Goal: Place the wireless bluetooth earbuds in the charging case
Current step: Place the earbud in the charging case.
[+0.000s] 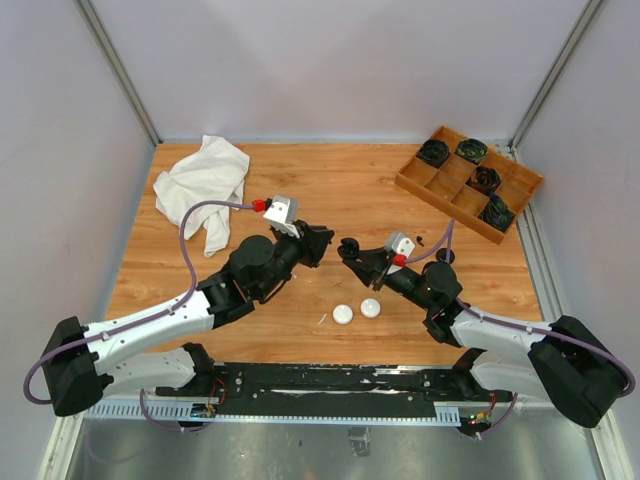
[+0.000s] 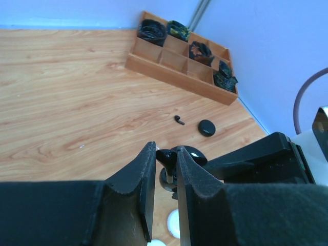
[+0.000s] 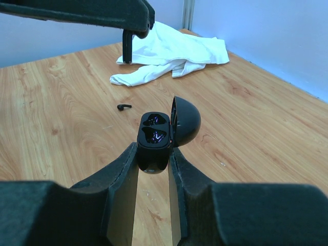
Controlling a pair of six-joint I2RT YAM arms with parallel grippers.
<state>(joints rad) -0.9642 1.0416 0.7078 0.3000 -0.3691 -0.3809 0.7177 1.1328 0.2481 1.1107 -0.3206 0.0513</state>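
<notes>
My right gripper [image 1: 350, 250] [image 3: 154, 154] is shut on a black charging case [image 3: 152, 134], held above the table with its lid [image 3: 186, 120] open and both sockets empty. My left gripper [image 1: 325, 243] [image 2: 165, 151] is shut on a black earbud [image 2: 167, 157], stem down, just in front of the open case [image 2: 193, 154]. The two grippers almost meet at mid-table. A second black earbud [image 2: 179, 120] lies on the wood beside a closed black round case [image 2: 206, 127]. Another black earbud [image 3: 123, 107] lies on the wood in the right wrist view.
Two white round cases [image 1: 343, 313] [image 1: 371, 308] lie near the front below the grippers, with a tiny white piece [image 1: 322, 318] beside them. A wooden divided tray [image 1: 455, 203] with dark items stands at back right. A white cloth [image 1: 203, 180] lies at back left.
</notes>
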